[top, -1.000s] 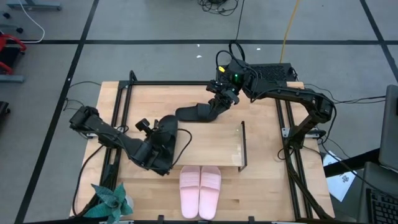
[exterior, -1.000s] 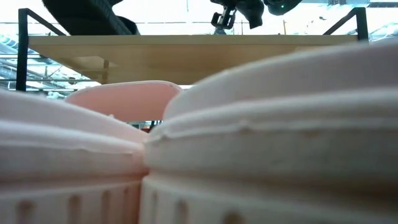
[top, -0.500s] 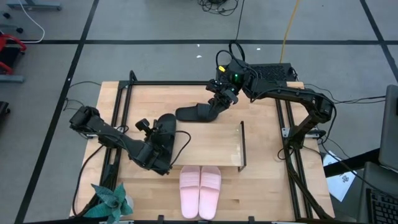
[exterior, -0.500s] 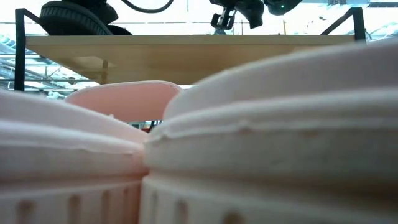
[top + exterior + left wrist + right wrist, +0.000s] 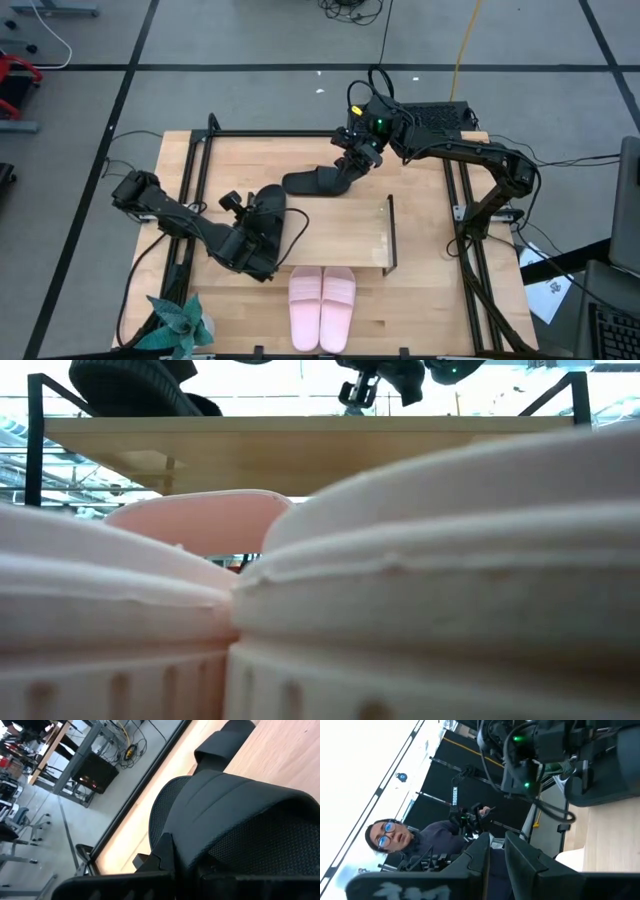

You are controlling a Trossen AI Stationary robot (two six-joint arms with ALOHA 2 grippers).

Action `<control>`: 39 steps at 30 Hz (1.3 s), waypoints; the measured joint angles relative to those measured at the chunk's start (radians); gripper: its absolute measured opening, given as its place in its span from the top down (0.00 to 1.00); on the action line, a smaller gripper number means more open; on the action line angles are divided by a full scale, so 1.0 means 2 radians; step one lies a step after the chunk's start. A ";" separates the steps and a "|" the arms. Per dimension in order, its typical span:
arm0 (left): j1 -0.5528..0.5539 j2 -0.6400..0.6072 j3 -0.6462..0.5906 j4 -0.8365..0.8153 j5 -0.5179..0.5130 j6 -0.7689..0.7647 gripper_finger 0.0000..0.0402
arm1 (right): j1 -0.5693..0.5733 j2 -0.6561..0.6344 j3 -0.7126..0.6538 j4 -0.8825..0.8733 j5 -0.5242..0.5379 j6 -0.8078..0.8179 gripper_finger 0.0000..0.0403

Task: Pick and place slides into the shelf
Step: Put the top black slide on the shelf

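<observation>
Over the table's left side, the left gripper [image 5: 250,238], clamped on a black slide [image 5: 262,214], has barely moved; the right gripper [image 5: 352,160] grips the other black slide [image 5: 318,181], unmoved.

In the low view the pink slides [image 5: 400,590] fill the lower part of the picture, blurred and cut off at three, six and nine o'clock, hiding a small part of the shelf [image 5: 300,435] behind them. At twelve o'clock a black slide [image 5: 130,385] and the right gripper [image 5: 357,390] are cropped by the edge. In the left wrist view the black slide [image 5: 240,820] covers the left gripper's fingertips. In the high view the plant [image 5: 175,325] runs off at seven o'clock.
</observation>
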 joint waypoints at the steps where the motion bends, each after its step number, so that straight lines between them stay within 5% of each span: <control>1: 0.000 0.000 0.001 0.000 0.000 0.001 1.00 | 0.000 0.000 0.000 0.000 0.003 0.000 0.87; 39: -0.005 0.000 -0.020 0.014 0.044 -0.019 0.95 | 0.000 0.000 0.000 0.000 0.001 -0.011 0.87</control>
